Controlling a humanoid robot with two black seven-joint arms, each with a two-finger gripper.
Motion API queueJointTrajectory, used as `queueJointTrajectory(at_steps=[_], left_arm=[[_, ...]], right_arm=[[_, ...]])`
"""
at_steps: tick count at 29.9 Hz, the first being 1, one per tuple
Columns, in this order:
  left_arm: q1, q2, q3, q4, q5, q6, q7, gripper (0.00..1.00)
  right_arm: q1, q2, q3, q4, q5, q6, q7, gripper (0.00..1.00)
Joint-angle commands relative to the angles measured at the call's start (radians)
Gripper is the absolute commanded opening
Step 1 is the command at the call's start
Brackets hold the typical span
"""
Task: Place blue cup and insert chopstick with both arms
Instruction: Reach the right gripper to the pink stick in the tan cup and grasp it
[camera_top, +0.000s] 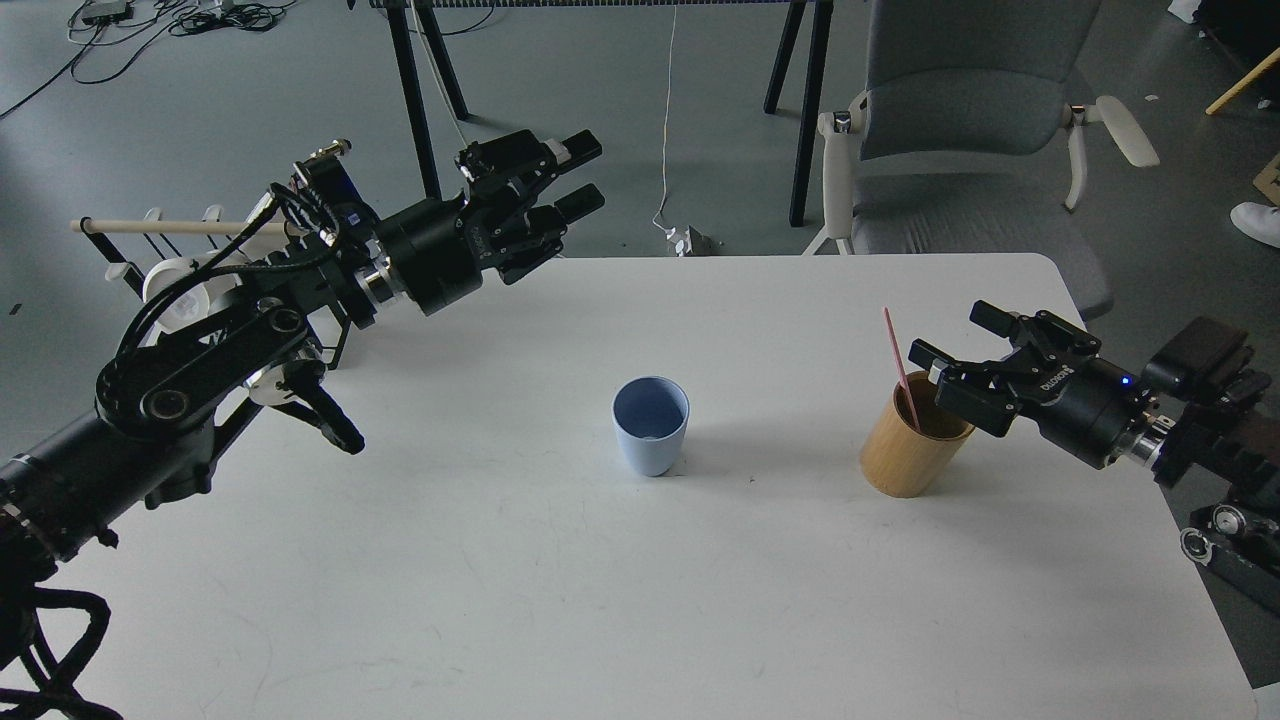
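Observation:
The blue cup (650, 425) stands upright and empty near the middle of the white table (500, 580). A pink chopstick (899, 366) leans in a tan wooden cylinder holder (912, 440) to the cup's right. My right gripper (950, 350) is open, its fingers just right of the chopstick's upper part and over the holder's rim, holding nothing. My left gripper (575, 172) is open and empty, raised over the table's far left edge, well away from the cup.
A black rack with a pale wooden rod (170, 227) and white mugs (185, 290) stands at the table's far left, behind my left arm. A grey chair (960, 130) stands beyond the far right corner. Black table legs (415, 90) stand behind.

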Motion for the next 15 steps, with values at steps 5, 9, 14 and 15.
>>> queueJointTrajectory(at_steps=[5, 9, 14, 15], left_arm=[[0.003, -0.002, 0.0, 0.008, -0.002, 0.0, 0.0, 0.65], [0.004, -0.003, 0.0, 0.009, -0.002, 0.0, 0.0, 0.65], [0.006, -0.002, 0.0, 0.009, -0.003, 0.0, 0.0, 0.65], [0.008, -0.002, 0.0, 0.009, -0.003, 0.0, 0.0, 0.65]], right_arm=[[0.042, 0.101, -0.05, -0.09, -0.008, 0.002, 0.0, 0.93], [0.063, 0.138, -0.088, -0.128, -0.008, 0.002, 0.0, 0.77], [0.065, 0.151, -0.093, -0.145, -0.008, 0.002, 0.0, 0.54], [0.065, 0.151, -0.094, -0.145, -0.008, 0.002, 0.0, 0.54]])
